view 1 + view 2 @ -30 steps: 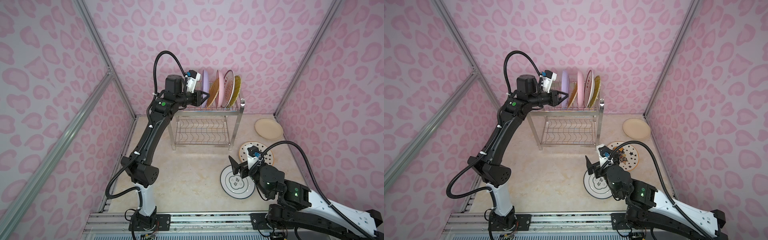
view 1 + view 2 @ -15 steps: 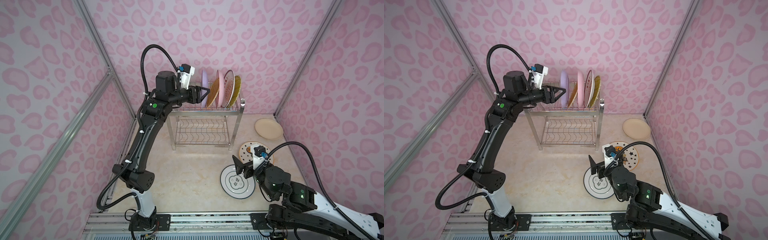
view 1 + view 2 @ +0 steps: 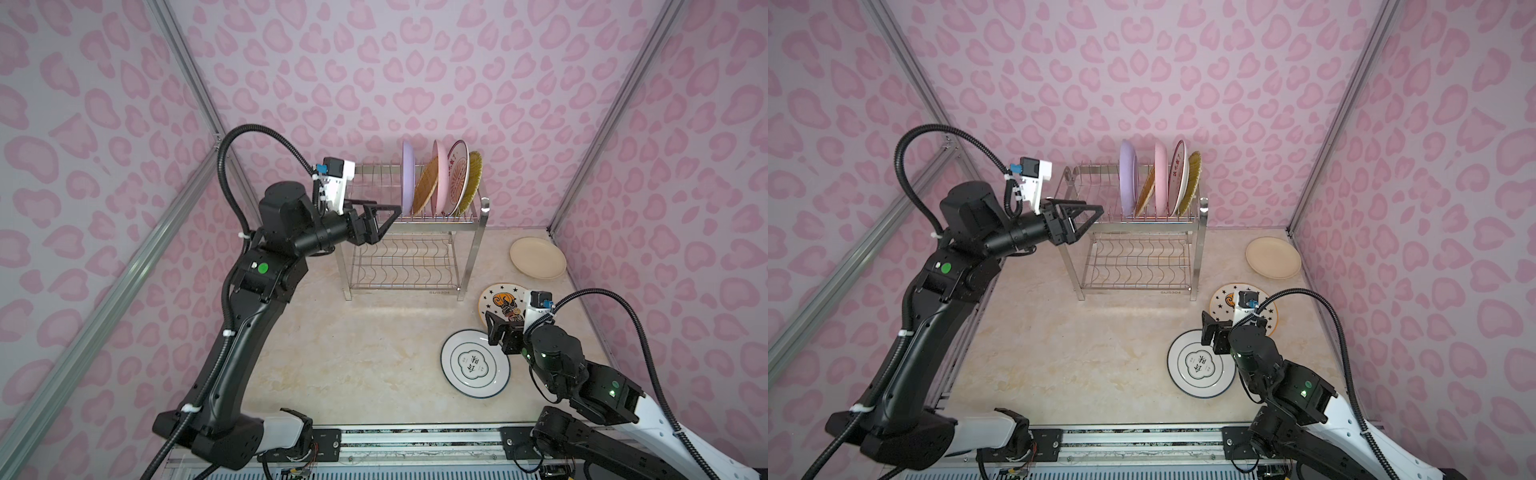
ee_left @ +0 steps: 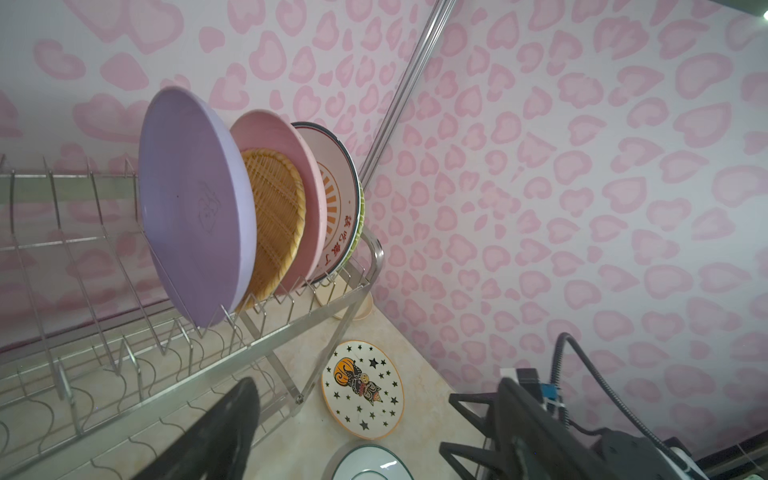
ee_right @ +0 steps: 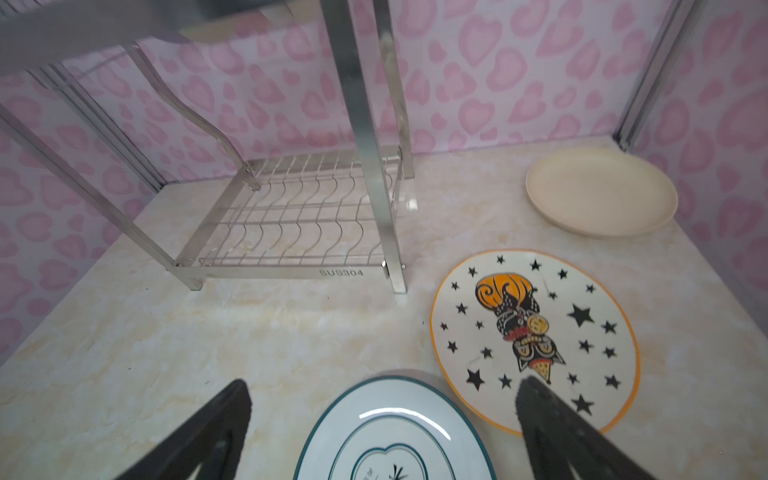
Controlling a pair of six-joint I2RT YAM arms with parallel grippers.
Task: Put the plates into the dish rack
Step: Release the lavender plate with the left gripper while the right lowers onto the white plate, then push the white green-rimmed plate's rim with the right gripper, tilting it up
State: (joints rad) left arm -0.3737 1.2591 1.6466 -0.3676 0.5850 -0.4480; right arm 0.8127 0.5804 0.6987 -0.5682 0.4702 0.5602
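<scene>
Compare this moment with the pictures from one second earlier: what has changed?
The left gripper let go of the lilac plate, left standing in the dish rack, and drew back to the left with its fingers apart. The right gripper shifted slightly above the ring-emblem plate, still open. Nothing else moved.

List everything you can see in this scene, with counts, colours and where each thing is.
dish rack: one, shiny steel, back of beige table.
Racked plates: five, standing in upper tier: lilac plate, orange woven plate, pink plate, orange-radial white plate, yellow striped plate.
Loose plates: three, flat on table, right of rack: cream plate, star-patterned plate, ring-emblem plate.
left gripper: one, black, open, empty, near lilac plate.
right gripper: one, black, open, over ring-emblem plate.
</scene>
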